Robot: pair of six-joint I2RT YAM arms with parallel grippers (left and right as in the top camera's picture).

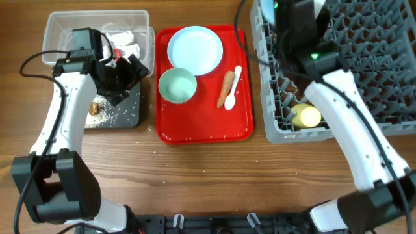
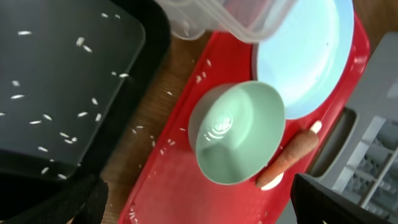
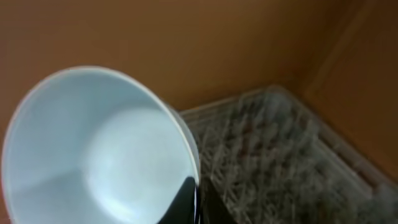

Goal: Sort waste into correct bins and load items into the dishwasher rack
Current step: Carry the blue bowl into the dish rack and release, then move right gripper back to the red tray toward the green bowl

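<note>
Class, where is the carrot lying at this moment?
In the overhead view the carrot lies on the right half of the red tray, alongside the white spoon and to the right of the green bowl.

Overhead looks straight down on the whole table (image 1: 208,175). The left wrist camera looks down from near on the red tray (image 2: 174,186), also seen overhead. The right wrist camera faces the rack (image 3: 280,155) closely.

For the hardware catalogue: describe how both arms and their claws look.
Left arm and right arm: white shells, black joints, black cables looping alongside. A green light glows near the right wrist. Left claw and right claw are black.
</note>
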